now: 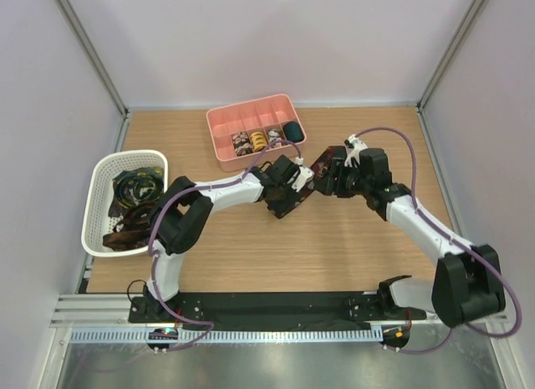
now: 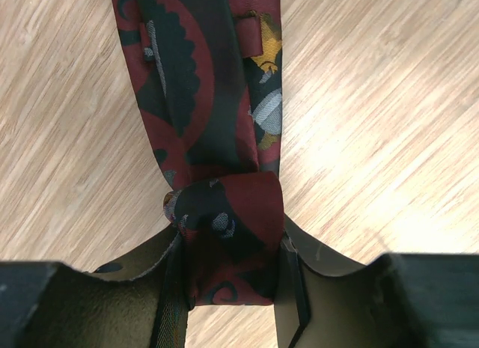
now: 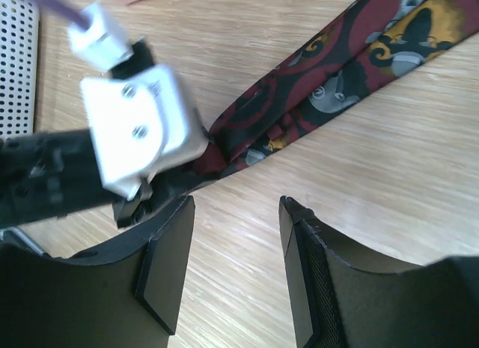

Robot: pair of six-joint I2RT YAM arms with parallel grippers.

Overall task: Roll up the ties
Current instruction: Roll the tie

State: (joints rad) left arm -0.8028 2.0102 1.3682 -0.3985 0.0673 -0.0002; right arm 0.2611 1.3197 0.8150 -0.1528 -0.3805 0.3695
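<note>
Top external view: pale wooden table, white walls; mid-table, left gripper clamps a tie by its rolled end, right gripper gapes empty.

The overhead view is bright and evenly lit from above. The arms throw only soft, pale shadows on the table, and the walls carry a faint lilac cast. The frame posts lean outward toward 11 and 1 o'clock, a mild wide-angle bend.

In the left wrist view the table washes out toward 3 o'clock. The tie is fairly sharp at 12 o'clock, while the left gripper at 6 o'clock is dark and soft.

In the right wrist view a white bracket at 9 o'clock is blurred and nearly blown out. The right gripper at 6 o'clock sits in shadow, out of focus.
</note>
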